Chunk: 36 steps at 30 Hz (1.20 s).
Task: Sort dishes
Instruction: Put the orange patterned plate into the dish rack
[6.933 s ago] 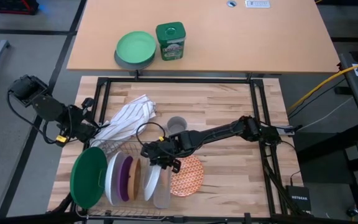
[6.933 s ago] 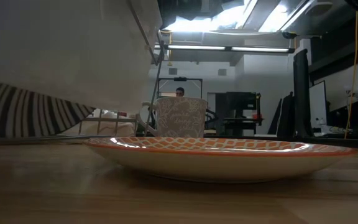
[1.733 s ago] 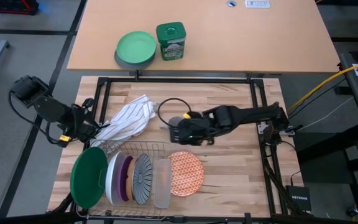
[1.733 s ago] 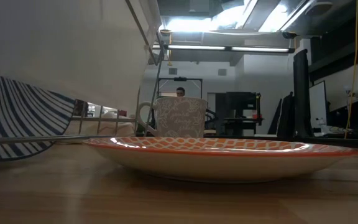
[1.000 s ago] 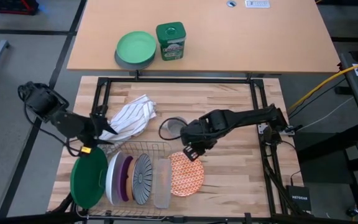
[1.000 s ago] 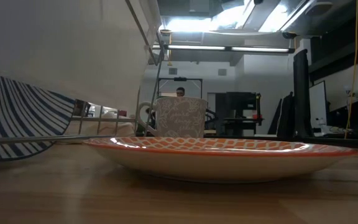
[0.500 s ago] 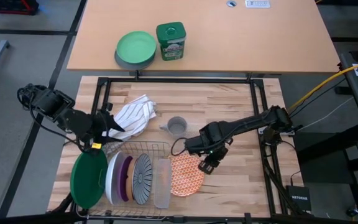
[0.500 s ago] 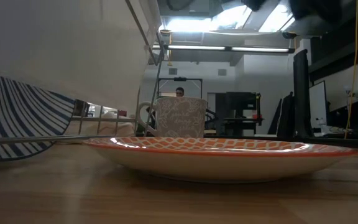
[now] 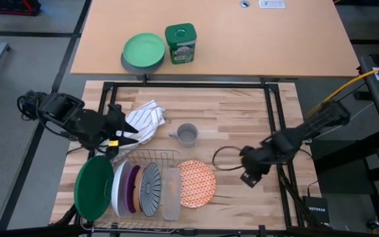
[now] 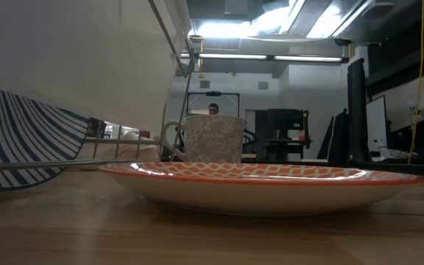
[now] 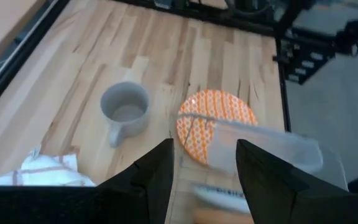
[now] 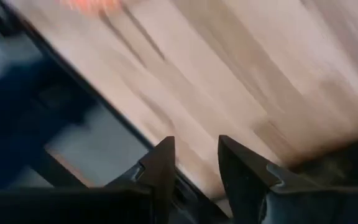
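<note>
Several plates stand on edge in a wire rack at the near left: dark green plate, white plate, purple plate and blue-and-white striped plate; the brown one barely shows. The orange patterned plate lies flat on the table right of the rack, also in the low view and left wrist view. My left gripper hovers open over the rack's far edge. My right gripper is open, right of the orange plate.
A small grey mug stands beyond the orange plate. A striped cloth lies by the left gripper. A clear panel stands at the rack's right end. On the far table sit a light green plate on a bowl and a green tin.
My right gripper has swung from beside the mug toward the near edge and then to the right, crossing the orange plate's far rim and ending right of it. My left gripper has shifted a little to the right over the cloth. The striped plate has shifted in the rack; the other plates have kept still.
</note>
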Tool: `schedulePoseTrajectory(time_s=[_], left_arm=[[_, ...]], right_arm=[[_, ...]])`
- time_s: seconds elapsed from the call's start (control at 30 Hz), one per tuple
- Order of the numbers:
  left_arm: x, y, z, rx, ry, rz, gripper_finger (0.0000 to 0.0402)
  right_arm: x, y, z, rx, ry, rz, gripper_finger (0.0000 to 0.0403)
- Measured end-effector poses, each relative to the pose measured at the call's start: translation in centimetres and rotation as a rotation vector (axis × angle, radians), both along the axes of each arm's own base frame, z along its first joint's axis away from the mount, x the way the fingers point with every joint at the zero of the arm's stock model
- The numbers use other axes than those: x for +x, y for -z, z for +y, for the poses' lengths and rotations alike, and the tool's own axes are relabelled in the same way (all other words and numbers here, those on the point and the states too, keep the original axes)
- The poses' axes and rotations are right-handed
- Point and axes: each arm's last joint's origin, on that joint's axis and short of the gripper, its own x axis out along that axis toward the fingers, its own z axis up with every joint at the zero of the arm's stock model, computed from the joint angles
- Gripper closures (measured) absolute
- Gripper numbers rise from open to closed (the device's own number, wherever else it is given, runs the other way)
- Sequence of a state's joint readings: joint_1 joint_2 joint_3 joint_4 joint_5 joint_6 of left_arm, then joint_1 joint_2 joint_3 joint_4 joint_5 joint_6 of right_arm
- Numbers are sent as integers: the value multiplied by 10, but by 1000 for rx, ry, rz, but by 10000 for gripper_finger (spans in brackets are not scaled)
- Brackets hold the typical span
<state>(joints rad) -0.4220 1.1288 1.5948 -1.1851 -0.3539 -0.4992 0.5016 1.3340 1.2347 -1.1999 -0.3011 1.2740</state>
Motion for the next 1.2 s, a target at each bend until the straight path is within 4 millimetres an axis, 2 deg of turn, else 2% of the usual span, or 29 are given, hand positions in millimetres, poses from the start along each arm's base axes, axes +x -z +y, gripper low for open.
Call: schedulePoseTrajectory(time_s=[0.1, 0.2, 0.3, 0.5, 0.77, 1.0, 1.2], left_arm=[[10, 0, 2, -10, -32, -20, 239], [20, 1, 2, -12, -52, -30, 239], [30, 5, 2, 0, -65, -15, 239], [45, 14, 0, 36, -65, 31, 239], [56, 21, -5, 42, -61, 68, 239], [58, 22, -5, 41, -59, 72, 239], [58, 22, -5, 41, -59, 72, 239]], right_arm=[[-15, 17, -3, 10, 221, -175, 279], [-22, 41, -1, 82, 392, -321, 279], [-24, 66, 3, 166, 491, -360, 279], [-23, 110, 7, 250, 643, -326, 279], [-10, 135, 13, 232, 738, -387, 279], [4, 156, 22, 240, 809, -369, 279], [18, 172, 31, 290, 832, -431, 279]])
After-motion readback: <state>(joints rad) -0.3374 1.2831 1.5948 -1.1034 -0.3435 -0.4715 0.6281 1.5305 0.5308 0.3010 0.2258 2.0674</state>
